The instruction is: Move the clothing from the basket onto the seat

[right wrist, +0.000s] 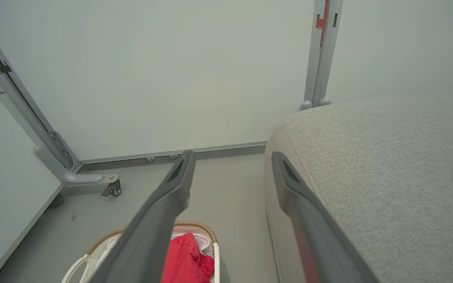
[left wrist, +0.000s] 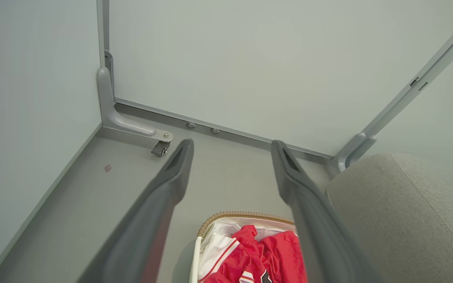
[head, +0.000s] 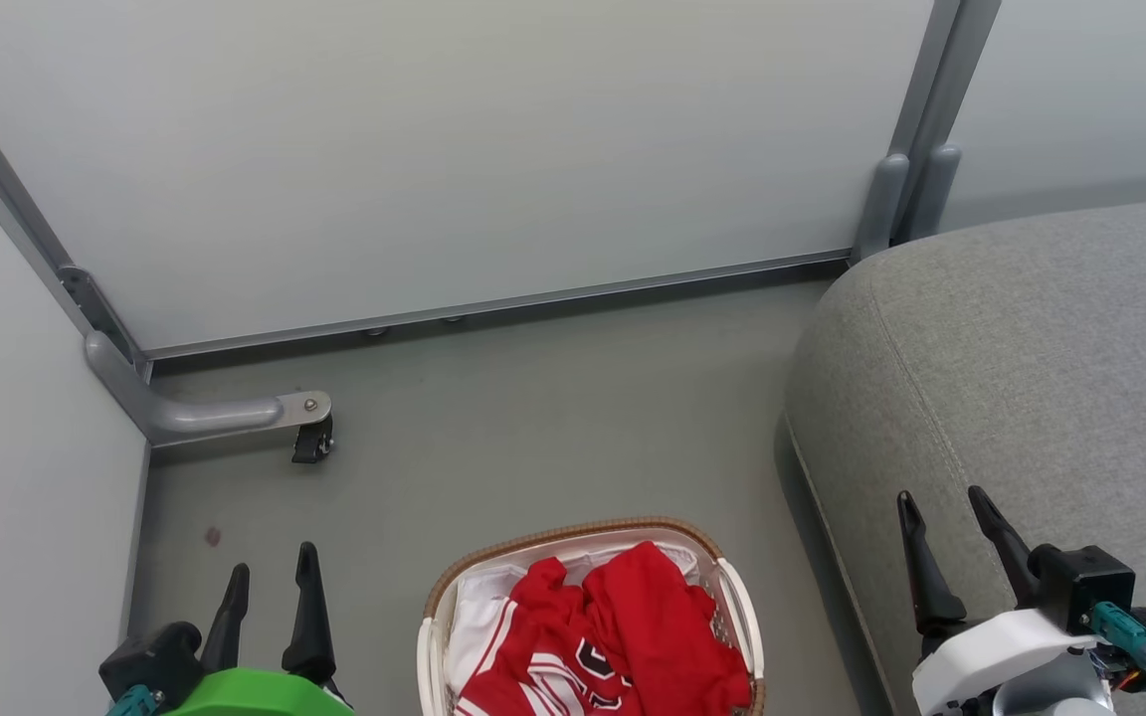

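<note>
The red clothing [head: 623, 636] lies heaped in the white basket [head: 573, 532] with a brown woven rim, on the floor at the bottom centre of the head view; a striped jersey with white sleeves is on the left, a plain red piece on the right. The grey seat [head: 1041, 378] fills the right side. My left gripper [head: 272, 575] hangs open to the left of the basket, holding nothing. My right gripper [head: 941, 509] stands open above the seat's front edge, also holding nothing. In the left wrist view the clothing [left wrist: 258, 255] and basket [left wrist: 242, 215] show between my fingers.
Pale partition panels close off the back and left. A grey metal foot with a caster [head: 312, 438] juts onto the floor at the left. Another frame post [head: 906, 189] stands behind the seat's corner. Bare grey floor [head: 553, 418] lies between basket and panels.
</note>
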Motion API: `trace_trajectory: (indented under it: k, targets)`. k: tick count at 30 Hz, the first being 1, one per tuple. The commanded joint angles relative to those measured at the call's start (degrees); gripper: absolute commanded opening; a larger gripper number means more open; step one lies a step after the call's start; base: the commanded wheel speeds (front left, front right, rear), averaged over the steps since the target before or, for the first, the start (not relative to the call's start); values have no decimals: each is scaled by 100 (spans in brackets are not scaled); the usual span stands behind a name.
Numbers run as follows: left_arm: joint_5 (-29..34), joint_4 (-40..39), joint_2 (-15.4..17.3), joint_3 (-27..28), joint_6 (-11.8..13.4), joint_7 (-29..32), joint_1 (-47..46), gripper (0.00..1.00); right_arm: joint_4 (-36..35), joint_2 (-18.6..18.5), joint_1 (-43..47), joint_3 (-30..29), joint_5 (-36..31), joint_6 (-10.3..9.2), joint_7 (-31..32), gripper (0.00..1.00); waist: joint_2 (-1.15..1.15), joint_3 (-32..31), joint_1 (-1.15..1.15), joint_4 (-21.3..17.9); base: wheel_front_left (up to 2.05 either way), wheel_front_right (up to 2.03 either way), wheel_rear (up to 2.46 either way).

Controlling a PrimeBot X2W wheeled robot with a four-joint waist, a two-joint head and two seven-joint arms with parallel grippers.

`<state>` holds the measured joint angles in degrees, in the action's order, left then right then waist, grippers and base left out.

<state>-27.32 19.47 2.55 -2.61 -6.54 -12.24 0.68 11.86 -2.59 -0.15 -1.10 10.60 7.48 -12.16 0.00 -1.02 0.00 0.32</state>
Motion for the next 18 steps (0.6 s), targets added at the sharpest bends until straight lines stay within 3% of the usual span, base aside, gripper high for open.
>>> trace_trajectory:
  k: [1,18]
  targets:
    - [144,14,43,-13,-17,-52,32,100,-2,-33,60,6,-158,2,-63,100,0,2,0,2,0,0,0]
    - [648,223,48,-71,-30,-228,78,100,-26,-42,103,54,-839,2,-239,100,0,-2,0,3,0,0,0]
